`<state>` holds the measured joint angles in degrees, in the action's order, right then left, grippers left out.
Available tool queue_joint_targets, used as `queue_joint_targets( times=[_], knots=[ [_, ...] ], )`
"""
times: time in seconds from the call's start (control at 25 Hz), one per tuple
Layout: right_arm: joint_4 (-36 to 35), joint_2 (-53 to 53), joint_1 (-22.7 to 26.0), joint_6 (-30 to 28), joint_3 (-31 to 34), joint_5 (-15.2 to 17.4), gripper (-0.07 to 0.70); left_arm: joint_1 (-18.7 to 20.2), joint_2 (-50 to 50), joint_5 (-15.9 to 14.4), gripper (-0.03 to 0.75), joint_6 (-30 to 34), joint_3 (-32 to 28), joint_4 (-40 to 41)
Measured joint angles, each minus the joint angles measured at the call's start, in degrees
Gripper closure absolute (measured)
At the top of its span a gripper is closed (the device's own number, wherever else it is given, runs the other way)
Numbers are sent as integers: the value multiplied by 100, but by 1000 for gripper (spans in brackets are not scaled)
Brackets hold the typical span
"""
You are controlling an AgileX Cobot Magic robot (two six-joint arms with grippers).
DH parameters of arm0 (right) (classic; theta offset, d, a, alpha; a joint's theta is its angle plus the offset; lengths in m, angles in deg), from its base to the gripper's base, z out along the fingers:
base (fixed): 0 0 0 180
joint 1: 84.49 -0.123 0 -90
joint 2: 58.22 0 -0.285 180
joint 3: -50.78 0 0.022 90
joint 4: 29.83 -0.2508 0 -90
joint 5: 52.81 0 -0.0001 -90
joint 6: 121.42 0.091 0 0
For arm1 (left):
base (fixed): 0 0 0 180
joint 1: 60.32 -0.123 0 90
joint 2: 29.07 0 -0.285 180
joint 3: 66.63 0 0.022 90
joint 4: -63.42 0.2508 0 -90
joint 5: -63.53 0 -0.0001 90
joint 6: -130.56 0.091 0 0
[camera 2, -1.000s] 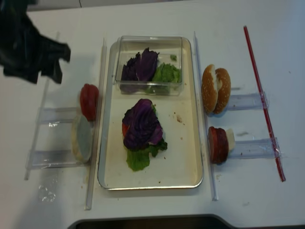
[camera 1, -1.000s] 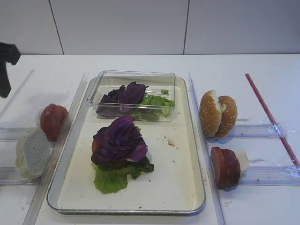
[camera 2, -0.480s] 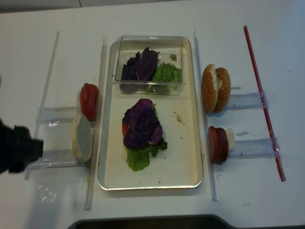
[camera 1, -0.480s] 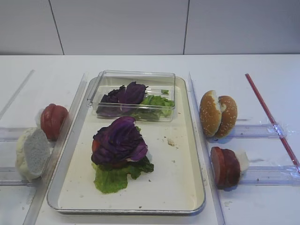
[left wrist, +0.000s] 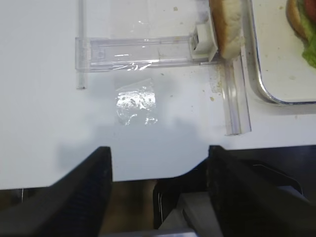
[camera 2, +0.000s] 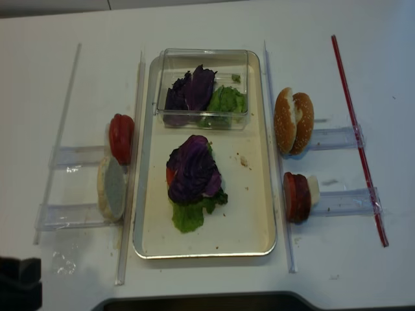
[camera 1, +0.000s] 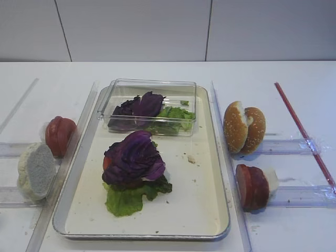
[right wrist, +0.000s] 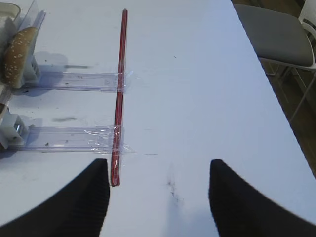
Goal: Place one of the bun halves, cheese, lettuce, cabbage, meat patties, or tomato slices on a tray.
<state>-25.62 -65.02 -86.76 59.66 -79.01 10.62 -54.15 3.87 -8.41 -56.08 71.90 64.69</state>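
cabbage (camera 1: pixel 134 157) dark purple | lettuce (camera 1: pixel 125 200) bright green | tray (camera 1: pixel 202 210) cream, silvery rim

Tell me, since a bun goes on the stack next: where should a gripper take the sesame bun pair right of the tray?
Probably from above, jaws across the two crusts. The sesame bun pair stands on edge against a clear holder, rounded sides facing left and right, top rim free.

A white table (camera 1: pixel 157 71) carries the cream tray (camera 1: pixel 205 210) at its centre. Clear plastic rails (camera 1: pixel 294 195) lie at three and nine o'clock (buns and red slices propped at their ends), with a red rod (camera 1: pixel 302 128) farther toward three o'clock.
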Motion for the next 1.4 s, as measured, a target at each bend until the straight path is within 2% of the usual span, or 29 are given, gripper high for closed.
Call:
queue_joint_targets(
  times=[0.12, 0.24, 0.32, 0.68, 1.04, 1.4],
  knots=[
    [0, 0, 0, 0, 0, 0, 172, 0, -492, 191, 321, 25, -274, 0],
    [0, 0, 0, 0, 0, 0, 172, 0, -974, 503, 321, 88, -566, 0],
    [0, 0, 0, 0, 0, 0, 172, 0, -1261, 566, 321, 173, -678, 0],
    [0, 0, 0, 0, 0, 0, 172, 0, -2545, 564, 321, 717, -721, 0],
    [0, 0, 0, 0, 0, 0, 172, 0, -2599, 475, 327, 1189, -772, -268],
    [0, 0, 0, 0, 0, 0, 172, 0, -2599, 475, 344, 1077, -772, -289]
  ],
)
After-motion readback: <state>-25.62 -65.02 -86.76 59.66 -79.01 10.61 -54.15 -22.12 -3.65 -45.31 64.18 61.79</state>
